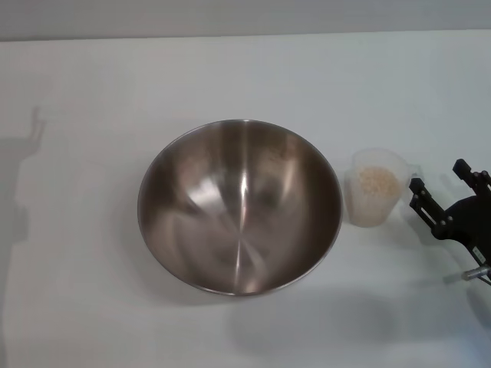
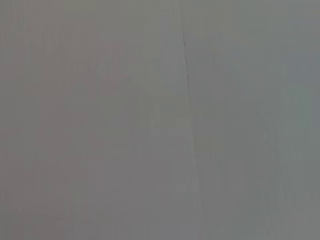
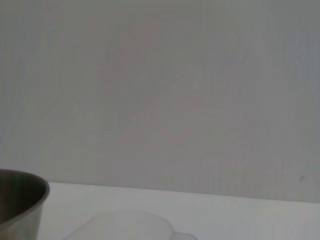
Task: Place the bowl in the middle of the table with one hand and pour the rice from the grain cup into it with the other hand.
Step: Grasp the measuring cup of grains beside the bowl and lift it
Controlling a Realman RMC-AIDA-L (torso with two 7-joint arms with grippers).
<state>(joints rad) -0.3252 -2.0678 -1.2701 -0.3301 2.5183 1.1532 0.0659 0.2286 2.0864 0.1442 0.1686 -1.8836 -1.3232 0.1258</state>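
The steel bowl [image 1: 239, 205] sits upright and empty in the middle of the white table [image 1: 92, 115]. Just to its right stands the clear grain cup [image 1: 374, 186], holding pale rice [image 1: 376, 182]. My right gripper [image 1: 439, 175] is at the right edge of the head view, a little right of the cup, open and not touching it. In the right wrist view the bowl's outer wall [image 3: 20, 202] and the cup's rim [image 3: 125, 225] show low in the picture. The left gripper is out of view; only a shadow lies on the table's left side.
The left wrist view shows only a plain grey surface with a thin seam [image 2: 187, 75]. A grey wall [image 1: 245, 15] runs behind the table's far edge.
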